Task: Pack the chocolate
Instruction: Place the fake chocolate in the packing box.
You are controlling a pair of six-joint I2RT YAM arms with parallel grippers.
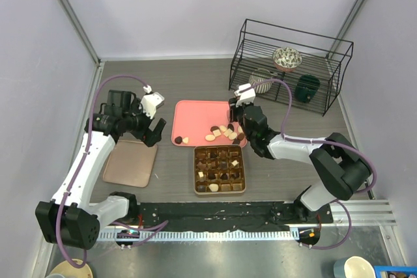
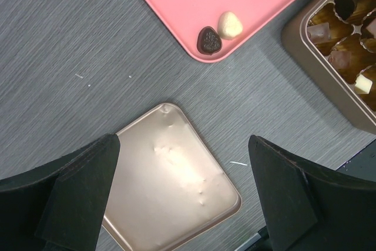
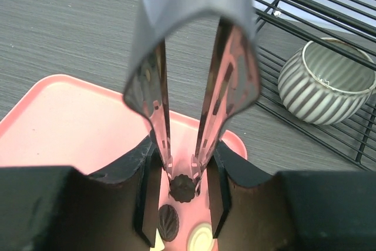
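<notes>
Several chocolates (image 1: 221, 133) lie at the near right of the pink tray (image 1: 195, 116), and two more (image 1: 181, 140) lie at its near left corner. My right gripper (image 1: 244, 119) is shut on metal tongs (image 3: 194, 57). The tong tips pinch a dark round fluted chocolate (image 3: 183, 187) just over the tray (image 3: 70, 121), with a dark oval one (image 3: 168, 221) and a cream one (image 3: 201, 238) beside it. The gold-brown gridded box (image 1: 195, 170) holds several pieces. My left gripper (image 2: 182, 168) hangs open above the gold lid (image 2: 170, 192), with nothing between its fingers.
A black wire rack (image 1: 287, 63) at the back right holds a striped cup (image 3: 326, 89), a patterned bowl (image 1: 287, 58) and a green mug (image 1: 307, 88). The gold lid (image 1: 130, 164) lies left of the box. A dark chocolate (image 2: 208, 40) and a cream one (image 2: 230, 24) sit at the tray corner.
</notes>
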